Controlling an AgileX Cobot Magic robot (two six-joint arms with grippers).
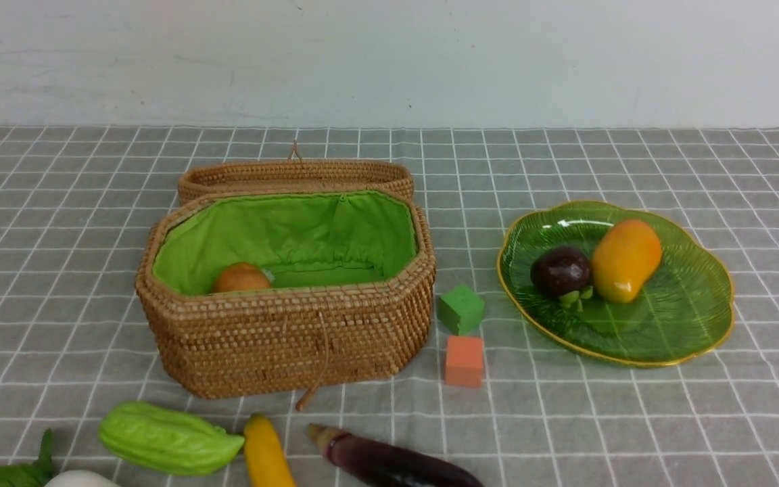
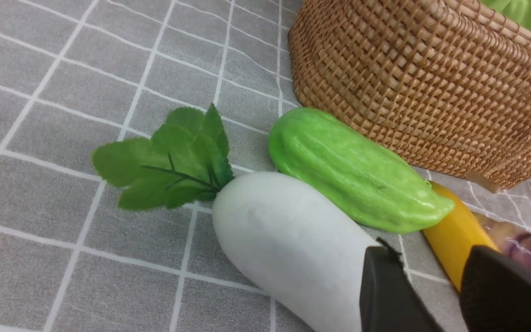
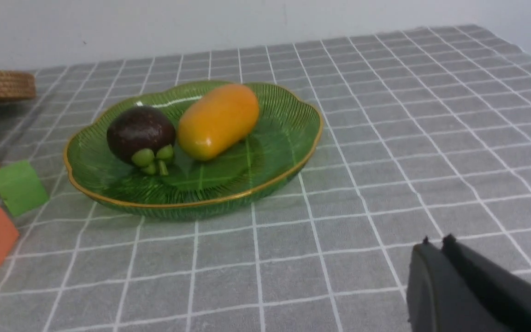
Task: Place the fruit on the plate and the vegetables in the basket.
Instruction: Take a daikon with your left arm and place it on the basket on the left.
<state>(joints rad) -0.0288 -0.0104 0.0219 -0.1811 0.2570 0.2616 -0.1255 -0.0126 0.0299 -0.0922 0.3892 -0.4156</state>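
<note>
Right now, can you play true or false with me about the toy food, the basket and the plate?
1. The mango lies on the plate. True.
2. The banana is on the plate too. False: it lies on the tablecloth, in front of the basket.
3. The basket is empty. False: a round brown-orange vegetable sits inside.
4. The mangosteen sits beside the mango. True.
5. The eggplant is outside the basket. True.
</note>
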